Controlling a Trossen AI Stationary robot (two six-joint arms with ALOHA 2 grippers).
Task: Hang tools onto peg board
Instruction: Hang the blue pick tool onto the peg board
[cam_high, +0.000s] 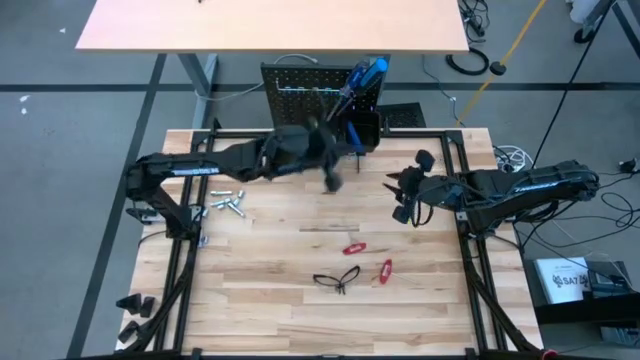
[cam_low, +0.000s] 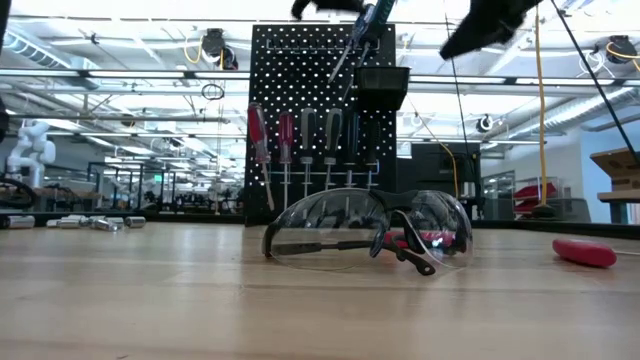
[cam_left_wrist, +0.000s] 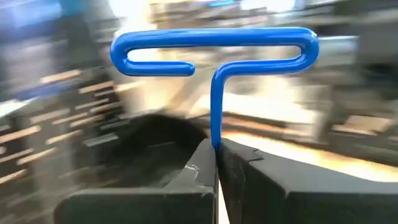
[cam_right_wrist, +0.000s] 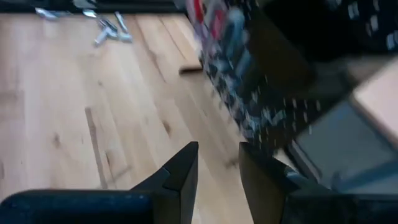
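Observation:
My left gripper (cam_high: 343, 148) is up by the top of the black peg board (cam_low: 320, 120) and is shut on a blue T-handled key (cam_left_wrist: 214, 50), which shows blue in the high view (cam_high: 366, 72). Red- and black-handled screwdrivers (cam_low: 305, 135) hang in a row on the board beside its square black bin (cam_low: 381, 87). My right gripper (cam_right_wrist: 217, 165) hovers open over the table's right side (cam_high: 408, 200), with nothing between its fingers. Black-framed glasses (cam_low: 370, 230) rest on the tabletop near the front. My left gripper pinches the key's thin shaft just under the T-handle (cam_left_wrist: 216, 134) between its two fingertips. The fingers reach nearly level toward the peg board at the table's far edge. The blue handle stands free beyond the fingertips, and the key is lifted well clear of the table.
Two red tools (cam_high: 353, 248) (cam_high: 386, 270) lie beside the glasses (cam_high: 336, 279) near the front middle. Several small silver pieces (cam_high: 228, 203) lie at the left. Bare tabletop (cam_high: 290, 225) spreads between them and the peg board.

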